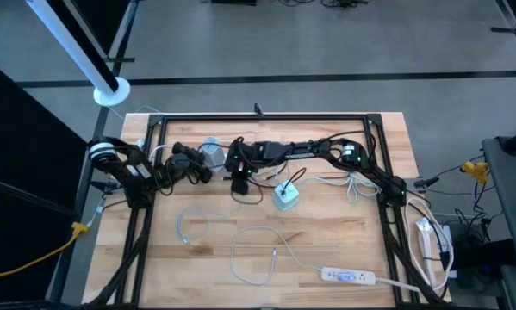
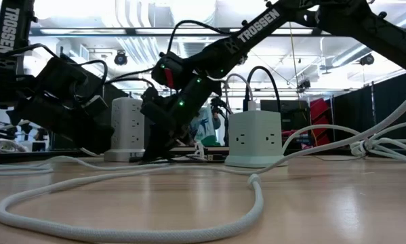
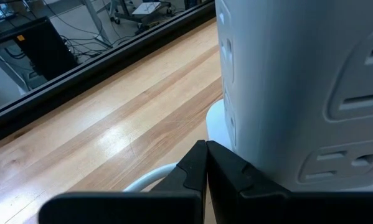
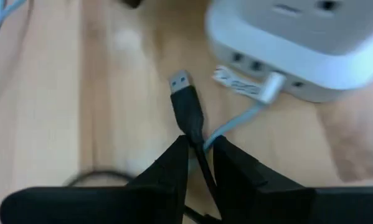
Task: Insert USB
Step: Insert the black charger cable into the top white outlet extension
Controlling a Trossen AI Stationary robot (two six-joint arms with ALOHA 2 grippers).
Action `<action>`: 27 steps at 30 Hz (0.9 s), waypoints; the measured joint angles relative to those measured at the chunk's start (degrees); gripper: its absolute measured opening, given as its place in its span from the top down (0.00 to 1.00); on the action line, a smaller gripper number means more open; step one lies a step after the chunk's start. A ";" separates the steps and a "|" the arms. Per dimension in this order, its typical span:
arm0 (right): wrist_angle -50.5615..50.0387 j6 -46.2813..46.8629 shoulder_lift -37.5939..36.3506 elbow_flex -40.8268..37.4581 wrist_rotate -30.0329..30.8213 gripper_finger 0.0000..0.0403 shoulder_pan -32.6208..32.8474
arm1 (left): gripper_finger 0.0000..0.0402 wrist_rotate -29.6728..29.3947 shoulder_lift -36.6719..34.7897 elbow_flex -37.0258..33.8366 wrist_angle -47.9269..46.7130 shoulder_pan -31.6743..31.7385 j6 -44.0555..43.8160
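Observation:
A black USB plug point(image 4: 185, 102) on a black cable sticks out ahead of my right gripper point(image 4: 200, 146), which is part open around the cable above the table's middle point(image 1: 239, 182). The plug's metal tip point(image 4: 179, 79) points toward a white power tower point(image 4: 298, 43). The tower has USB ports point(image 4: 245, 61) low on its side, and a white plug point(image 4: 270, 87) with a pale cable sits in one. In the high view the tower point(image 1: 213, 152) stands upright on its base just left of the table's middle. My left gripper point(image 3: 205, 149) is shut right beside the tower's foot point(image 3: 220, 118). My left gripper has its shut fingertips point(image 3: 226, 163) hard against the tower's lower wall point(image 3: 261, 155); whether they touch it I cannot tell. My right gripper has the black cable just behind the plug's body point(image 4: 197, 138) between its two part-open fingers. The fingers slant down from the table's right side. The plug juts forward past the fingertips, in line with them.
A white cube power block point(image 1: 285, 196) with a black plug on top point(image 2: 253, 102) stands just right of my right gripper. White cable loops point(image 1: 258, 254) lie across the near half. A flat power strip point(image 1: 348, 276) lies near the front edge, and a black frame point(image 1: 258, 116) borders the table.

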 joint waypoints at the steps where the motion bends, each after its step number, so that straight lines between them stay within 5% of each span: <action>1: -0.08 -1.06 -0.01 0.00 0.77 0.87 0.43 | 1.00 0.00 0.00 0.00 0.00 0.00 -0.02; 6: -0.29 -5.76 -0.29 0.07 7.73 0.86 2.64 | 1.00 0.00 0.00 0.00 -0.03 -0.02 0.00; 27: 3.28 3.99 1.60 1.63 4.33 0.61 1.36 | 1.00 -0.02 0.00 0.00 -0.22 -0.07 -0.22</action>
